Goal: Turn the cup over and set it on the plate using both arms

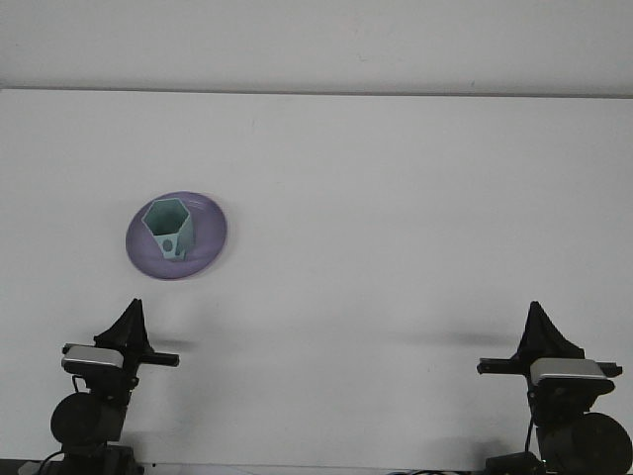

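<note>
Teal cup (167,229): six-sided, standing upright with its open mouth up, on the plate; a small dark round mark shows on its front face, and a pale stub sticks out low on its right side.
Cup contents: the inside looks bare, though only part of it can be seen.
Plate (210,234): purple, round and shallow, lying flat on the counter in the left half of the scene; it holds the cup and nothing else, with the cup sitting a little left of its middle.
Counter (396,218): plain white, reaching back to a pale wall.
Left hand (132,325): a dark pointed shape at the lower left, below the plate and slightly left of it, clear of both plate and cup; I cannot tell whether its fingers are spread or pressed together.
Right hand (538,327): a dark pointed shape at the lower right, well apart from the cup and plate, on the far side of the counter from them; its fingers cannot be told either.
Cup relative to hands: farther back on the counter than both, near the left hand and far from the right, touched by neither.
Arms: each hand sits above a grey block and a black round joint at the bottom edge.
</note>
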{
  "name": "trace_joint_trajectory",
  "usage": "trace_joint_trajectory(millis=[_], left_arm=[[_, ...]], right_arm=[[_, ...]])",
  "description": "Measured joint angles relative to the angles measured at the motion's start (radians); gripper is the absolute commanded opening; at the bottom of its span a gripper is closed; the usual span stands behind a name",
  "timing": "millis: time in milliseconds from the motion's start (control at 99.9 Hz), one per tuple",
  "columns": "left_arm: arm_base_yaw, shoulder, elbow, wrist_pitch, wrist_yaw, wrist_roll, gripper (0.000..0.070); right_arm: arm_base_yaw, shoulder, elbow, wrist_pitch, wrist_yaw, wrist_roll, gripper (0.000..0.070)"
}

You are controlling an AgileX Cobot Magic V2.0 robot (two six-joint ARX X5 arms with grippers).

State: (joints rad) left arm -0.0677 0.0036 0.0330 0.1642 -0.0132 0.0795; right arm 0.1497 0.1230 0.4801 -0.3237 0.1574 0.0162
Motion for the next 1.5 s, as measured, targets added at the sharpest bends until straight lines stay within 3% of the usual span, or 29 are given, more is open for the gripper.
trace_joint_trajectory(millis=[501,721,891,1131,1502], left_arm=[[0.000,0.000,0.000,0.000,0.000,0.000,0.0014],[0.000,0.000,0.000,0.000,0.000,0.000,0.0014],[0.000,0.000,0.000,0.000,0.000,0.000,0.0013],[0.000,0.000,0.000,0.000,0.000,0.000,0.0013],[0.000,0.000,0.000,0.000,0.000,0.000,0.0013]], right_arm=[[0.000,0.000,0.000,0.000,0.001,-0.002,0.0000],[-0.012,-0.003,-0.024,0.029,0.044,-0.112,0.0000],[-0.084,-0.060,-0.203,0.107,-0.047,-0.195,0.0000],[-0.148,-0.122,-0.401,0.227,-0.183,-0.218,0.0000],[-0.151,-0.122,-0.465,0.281,-0.187,-0.221,0.0000]])
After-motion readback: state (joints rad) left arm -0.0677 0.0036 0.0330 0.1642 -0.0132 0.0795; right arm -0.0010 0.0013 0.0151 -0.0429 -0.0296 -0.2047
